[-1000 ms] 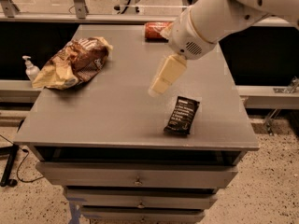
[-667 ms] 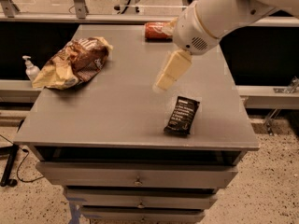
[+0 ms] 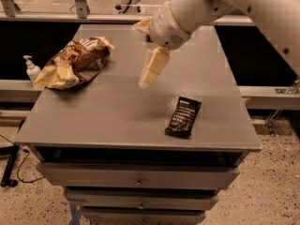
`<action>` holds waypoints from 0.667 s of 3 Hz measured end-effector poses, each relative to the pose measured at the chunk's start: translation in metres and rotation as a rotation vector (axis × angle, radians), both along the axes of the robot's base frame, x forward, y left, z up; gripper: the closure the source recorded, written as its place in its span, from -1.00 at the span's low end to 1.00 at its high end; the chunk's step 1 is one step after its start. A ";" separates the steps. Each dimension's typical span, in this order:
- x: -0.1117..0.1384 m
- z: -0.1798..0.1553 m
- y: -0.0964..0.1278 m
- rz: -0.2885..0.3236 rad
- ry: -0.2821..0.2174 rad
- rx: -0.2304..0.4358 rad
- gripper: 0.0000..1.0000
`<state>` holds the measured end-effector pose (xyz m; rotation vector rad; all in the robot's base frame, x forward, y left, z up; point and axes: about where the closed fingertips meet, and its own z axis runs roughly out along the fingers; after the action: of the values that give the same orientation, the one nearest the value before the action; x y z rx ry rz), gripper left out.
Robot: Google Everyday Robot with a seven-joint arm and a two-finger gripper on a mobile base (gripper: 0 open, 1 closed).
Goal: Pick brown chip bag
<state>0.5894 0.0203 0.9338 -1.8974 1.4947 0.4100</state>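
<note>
The brown chip bag (image 3: 75, 62) lies crumpled on the far left part of the grey table (image 3: 112, 116), dark brown with white lettering and pale yellow ends. My gripper (image 3: 146, 81) hangs from the white arm (image 3: 197, 8) over the middle of the table. It points down and left, to the right of the bag and apart from it. It holds nothing that I can see.
A small flat black snack-bar wrapper (image 3: 183, 116) lies near the front right of the table. A white pump bottle (image 3: 32, 69) stands on a ledge just left of the bag. Drawers (image 3: 138, 179) sit under the tabletop. The red can is hidden behind my arm.
My arm and gripper have moved left across the table toward the bag and now cover the red can at the back. The bag and wrapper have not moved.
</note>
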 end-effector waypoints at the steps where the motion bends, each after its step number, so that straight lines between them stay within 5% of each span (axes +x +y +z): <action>1: 0.015 -0.010 0.044 0.144 -0.015 0.054 -1.00; 2: 0.027 -0.018 0.085 0.223 -0.048 0.134 -1.00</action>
<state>0.6166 0.1050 0.9161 -1.9579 1.1975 0.5478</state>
